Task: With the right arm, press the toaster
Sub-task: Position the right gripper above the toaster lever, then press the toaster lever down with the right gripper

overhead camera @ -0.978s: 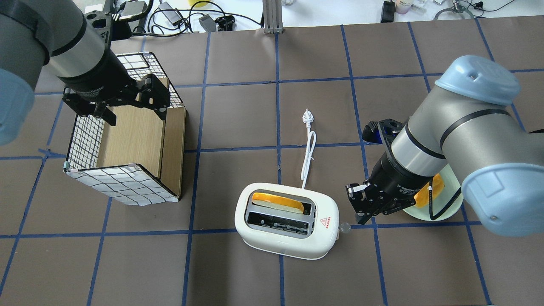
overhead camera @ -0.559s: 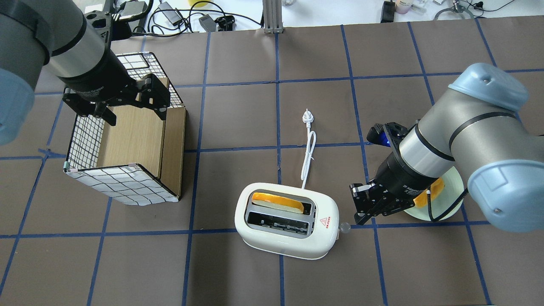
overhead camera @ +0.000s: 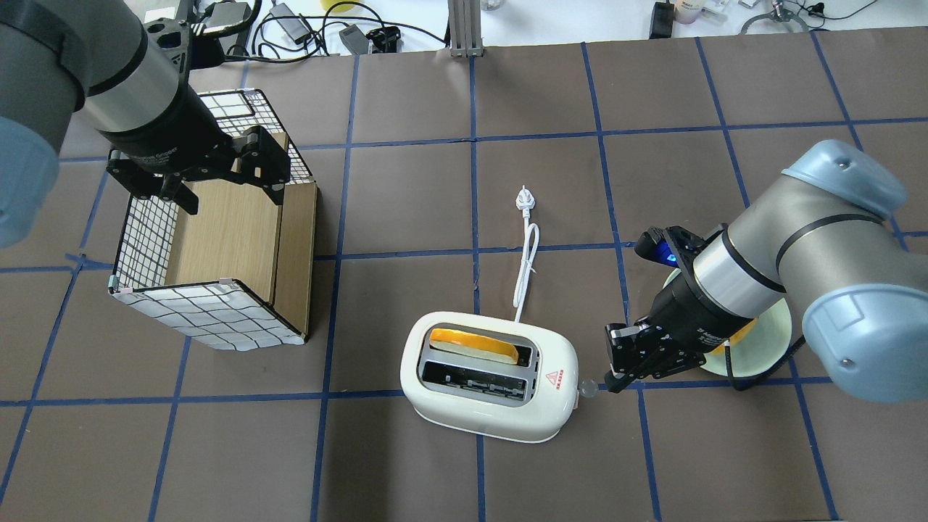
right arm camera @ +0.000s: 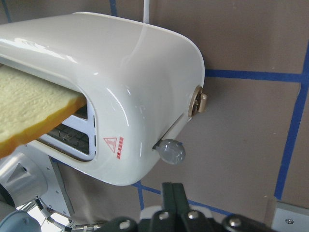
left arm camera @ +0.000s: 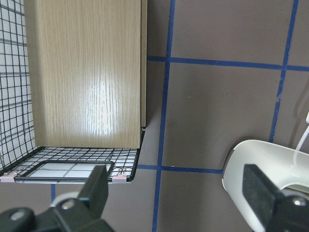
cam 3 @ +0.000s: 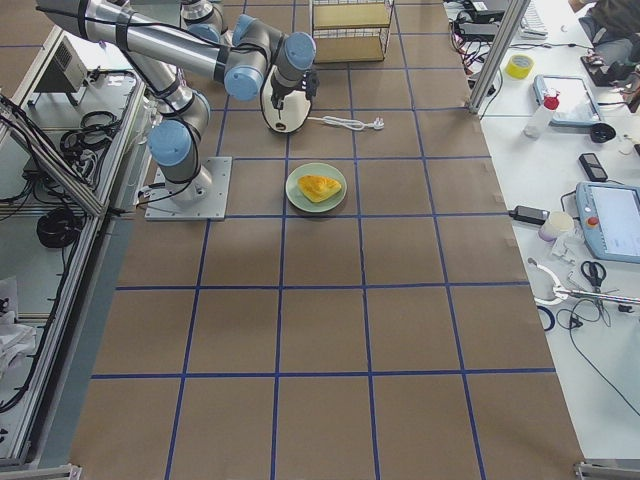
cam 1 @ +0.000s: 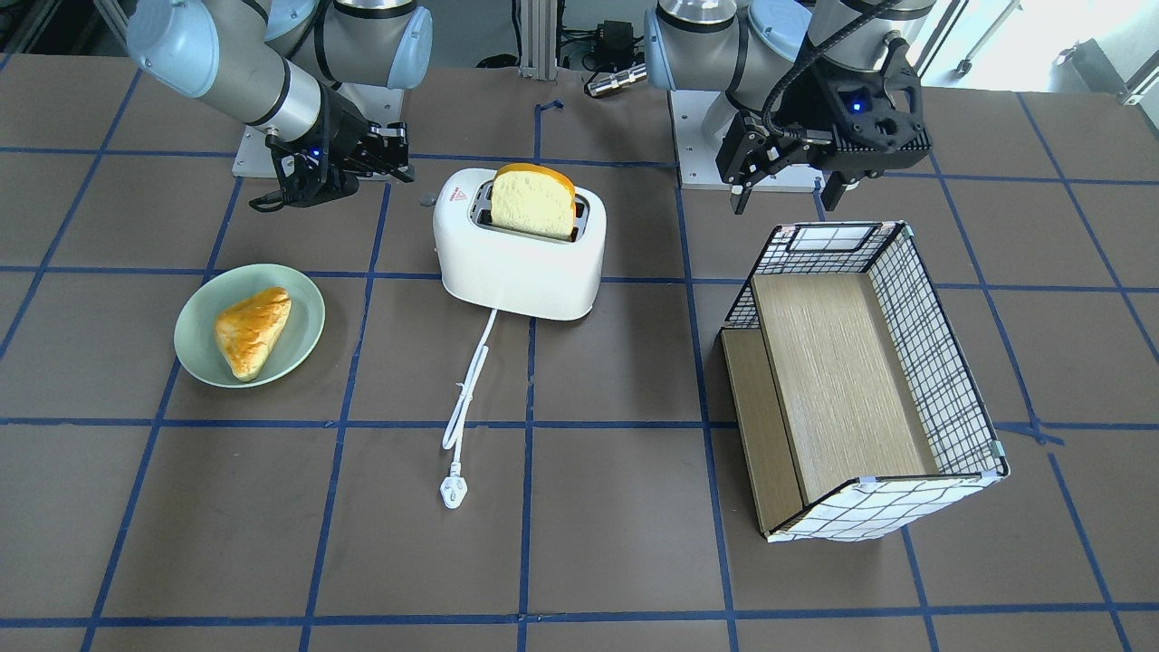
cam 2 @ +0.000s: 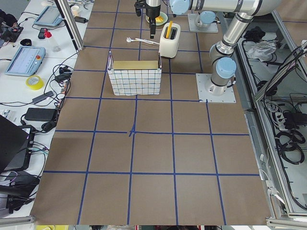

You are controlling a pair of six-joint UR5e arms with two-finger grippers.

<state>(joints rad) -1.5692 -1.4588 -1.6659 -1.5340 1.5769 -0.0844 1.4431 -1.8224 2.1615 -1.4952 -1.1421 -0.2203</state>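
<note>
The brown bench (overhead camera: pixel 406 196), gridded with blue tape, carries everything. The left arm (overhead camera: pixel 109 87) hangs above the wire-grid basket (overhead camera: pixel 217 246), well apart from the toaster (overhead camera: pixel 493 417) on the robot's left side of it. The left fingers (left arm camera: pixel 99 186) are spread wide with nothing between them. The right arm (overhead camera: pixel 790 254) reaches in on the opposite side of the toaster. The right fingers (overhead camera: pixel 615 377) are pressed together into one narrow tip and grip nothing.

The basket shows its wooden floor and stands clear of the toaster. The toaster, white and rounded, stands near the middle of the bench with its lever end turned toward the right arm. A pale green plate (cam 1: pixel 303 303) lies past that lever end, well apart from the toaster and partly under the right arm in the overhead view. A white cord (overhead camera: pixel 525 268) leaves the side of the toaster away from the robot and ends in a plug (overhead camera: pixel 523 199) lying on the bench.

A slice of bread (cam 1: pixel 534 201) stands high out of the toaster slot farther from the robot; the nearer slot is empty. A golden triangular pastry (cam 1: pixel 252 330) rests on the plate. The toaster's grey lever knob (right arm camera: pixel 173 151) sticks out just beside the right fingertip, with a sliver of bench showing between them in the right wrist view. Above the knob on the same end is a small beige dial (right arm camera: pixel 198 101), and a red triangle logo (overhead camera: pixel 556 378) marks the toaster's top.
</note>
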